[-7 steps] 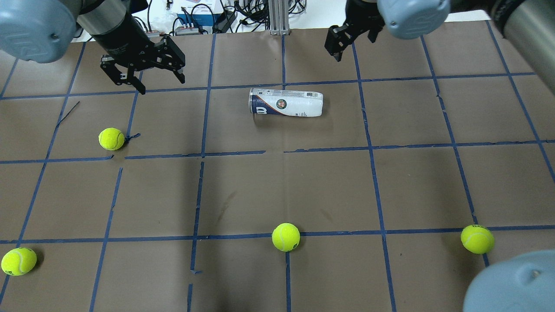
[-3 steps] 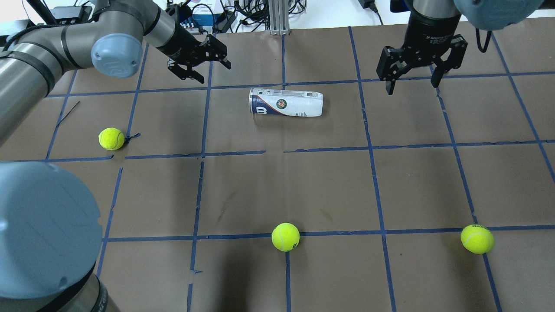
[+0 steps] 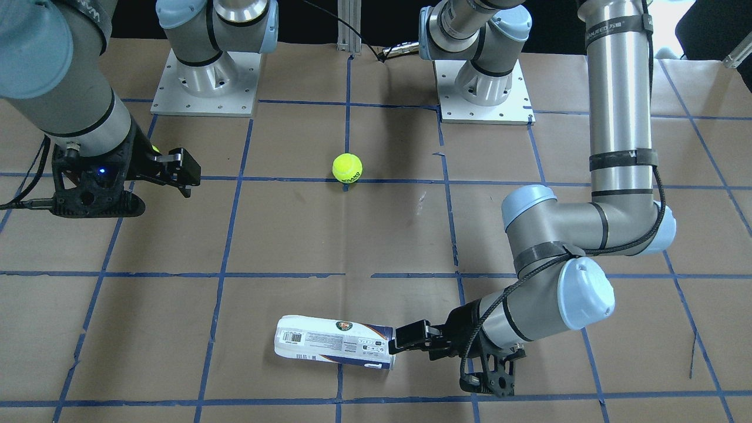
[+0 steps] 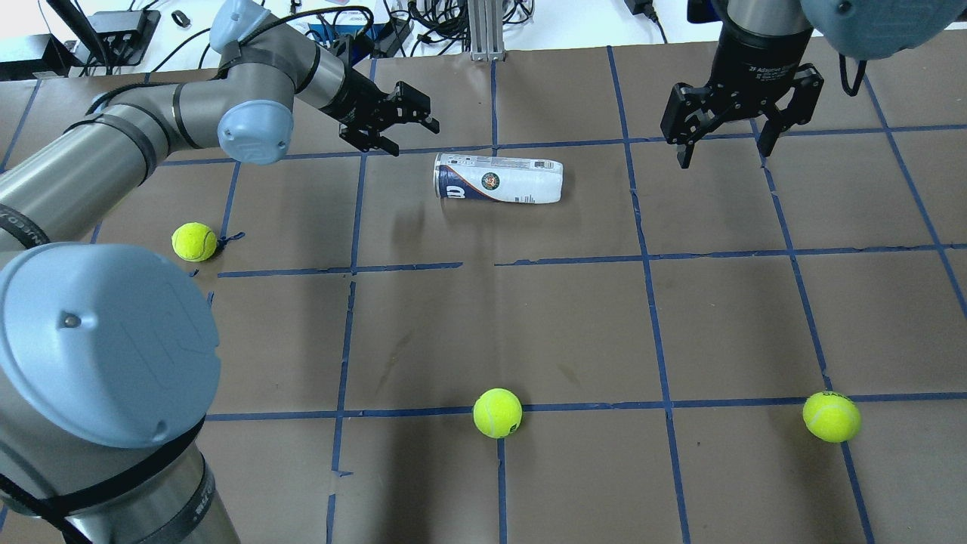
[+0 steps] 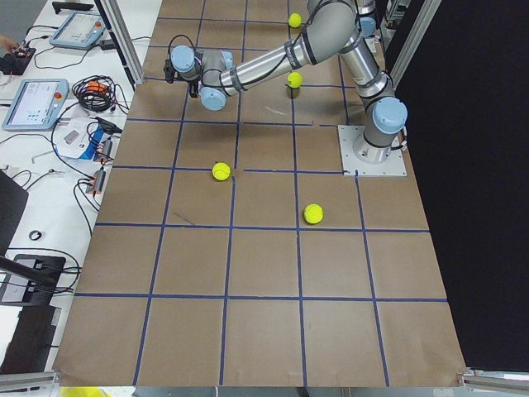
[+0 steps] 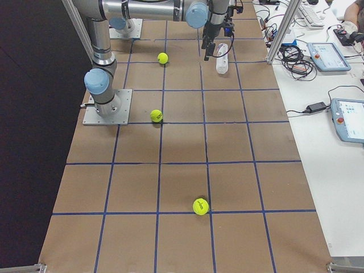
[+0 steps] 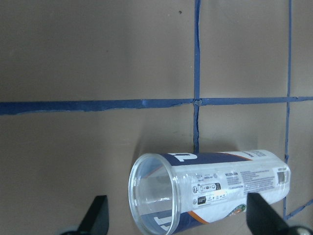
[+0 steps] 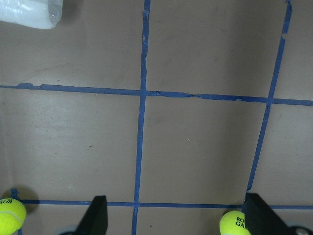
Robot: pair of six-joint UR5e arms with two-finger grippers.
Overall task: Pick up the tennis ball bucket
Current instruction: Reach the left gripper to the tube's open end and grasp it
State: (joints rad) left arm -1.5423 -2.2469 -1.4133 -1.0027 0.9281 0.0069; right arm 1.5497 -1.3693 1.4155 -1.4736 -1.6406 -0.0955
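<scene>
The tennis ball bucket lies on its side on the brown table, its open silver-rimmed end toward the overhead view's left. It looks empty in the left wrist view. My left gripper is open, just off that open end and a little farther back, not touching. In the front view it sits right at the bucket's end. My right gripper is open and empty, well to the bucket's right. The bucket's closed end shows in the right wrist view's corner.
Tennis balls lie at the left, front middle and front right. Blue tape lines grid the table. Cables and boxes sit beyond the far edge. My left arm's elbow fills the near-left corner.
My left gripper has swung right along the far side to the bucket's open end. My right gripper moved nearer and right, then shifted slightly. The bucket has not moved.
</scene>
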